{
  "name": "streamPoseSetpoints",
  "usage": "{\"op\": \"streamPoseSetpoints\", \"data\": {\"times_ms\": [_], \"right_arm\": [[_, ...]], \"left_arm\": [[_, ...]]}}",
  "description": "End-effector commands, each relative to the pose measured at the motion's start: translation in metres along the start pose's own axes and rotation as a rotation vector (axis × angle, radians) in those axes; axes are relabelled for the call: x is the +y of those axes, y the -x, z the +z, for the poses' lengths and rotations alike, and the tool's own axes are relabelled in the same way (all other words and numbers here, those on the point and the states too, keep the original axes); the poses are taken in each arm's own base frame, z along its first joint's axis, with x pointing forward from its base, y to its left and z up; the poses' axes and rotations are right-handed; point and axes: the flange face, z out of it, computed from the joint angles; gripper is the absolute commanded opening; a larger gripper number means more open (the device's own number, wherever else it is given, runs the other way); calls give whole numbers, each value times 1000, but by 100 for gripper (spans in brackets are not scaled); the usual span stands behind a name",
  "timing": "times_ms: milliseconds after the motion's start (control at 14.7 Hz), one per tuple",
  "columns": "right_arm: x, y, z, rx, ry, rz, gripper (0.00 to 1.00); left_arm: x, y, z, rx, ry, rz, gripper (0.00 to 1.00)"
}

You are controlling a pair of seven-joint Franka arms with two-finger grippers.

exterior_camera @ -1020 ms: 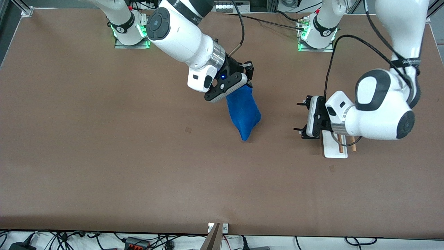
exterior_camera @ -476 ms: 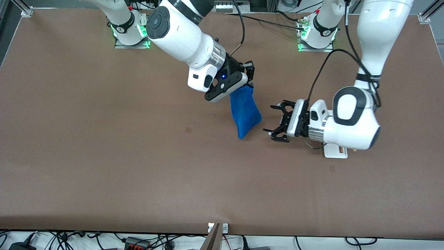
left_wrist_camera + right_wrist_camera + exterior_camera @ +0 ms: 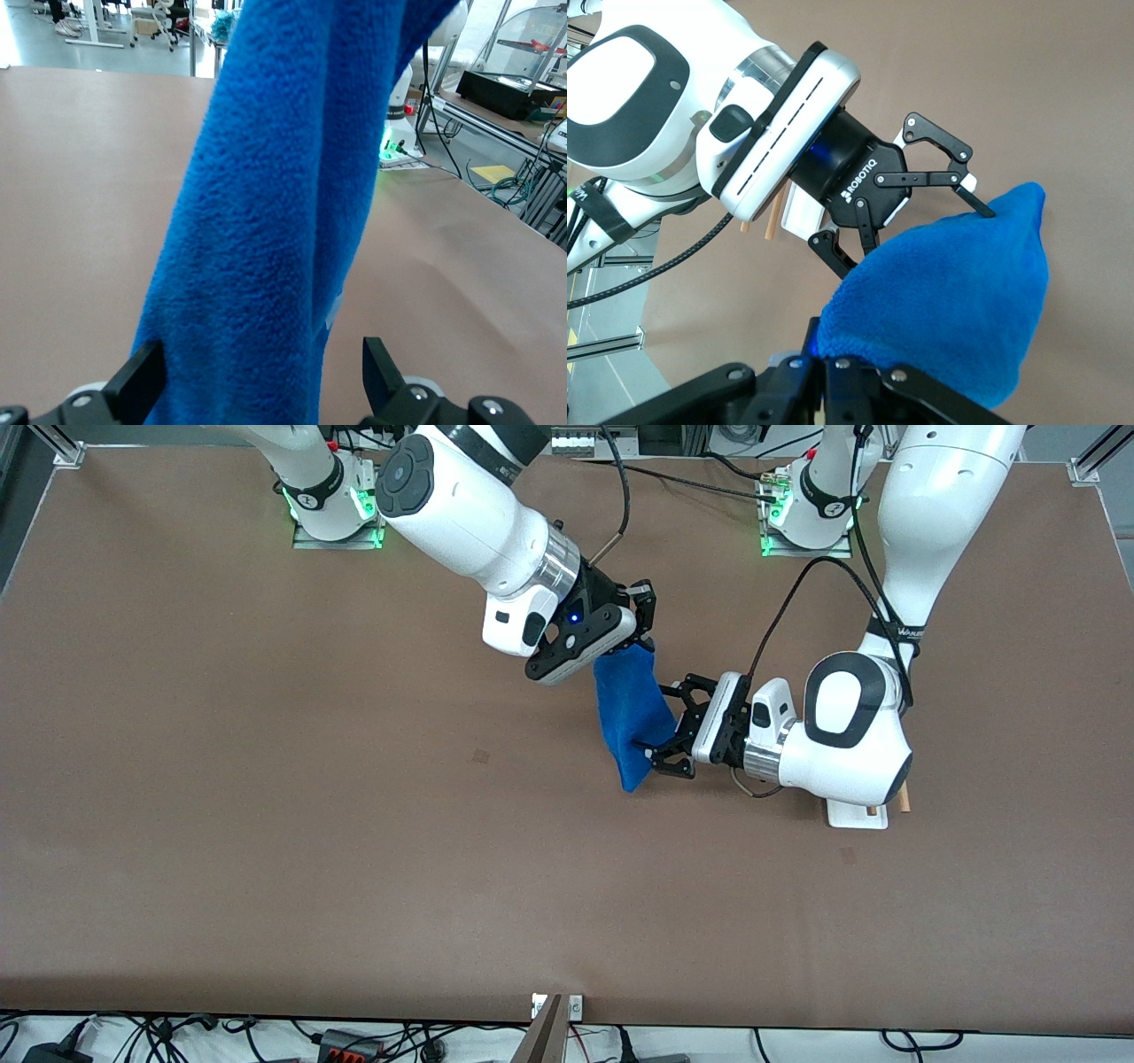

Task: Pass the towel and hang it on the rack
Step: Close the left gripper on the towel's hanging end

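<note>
Front view shows rack (image 3: 858, 816), wrist views the towel (image 3: 266, 230)

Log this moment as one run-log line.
right gripper: shut on blue towel, held above table | left gripper: open around towel | rack: bare

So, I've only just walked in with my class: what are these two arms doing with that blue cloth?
They are in the middle of a handover. The right gripper is shut on the top of the towel, holding it so it hangs above the table. The left gripper has its fingers open on either side of the towel's lower part, not yet closed on it. The rack stands toward the left arm's end of the table, mostly hidden under that arm, with nothing seen hanging on it.
</note>
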Motion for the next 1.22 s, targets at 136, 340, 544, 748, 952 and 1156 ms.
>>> {"op": "streamPoseSetpoints", "data": {"times_ms": [136,340,544,748,952,1156], "right_arm": [[-6,0,3,1,-26,14,0],[-7,-1,2,5,-28,1,0],[-9,1,3,2,-29,-4,0],[-9,1,4,1,-27,-5,0],[-9,1,4,1,-27,-8,0],[-8,1,3,2,-28,13,100]], "left_arm": [[6,-8,-17,48,16,28,51],[6,-11,-22,47,8,28,17],[9,-32,-33,29,-19,61,1],[10,-41,-40,16,-38,69,1],[10,-43,-37,7,-37,60,1],[12,-42,-47,-1,-47,40,1]]}}
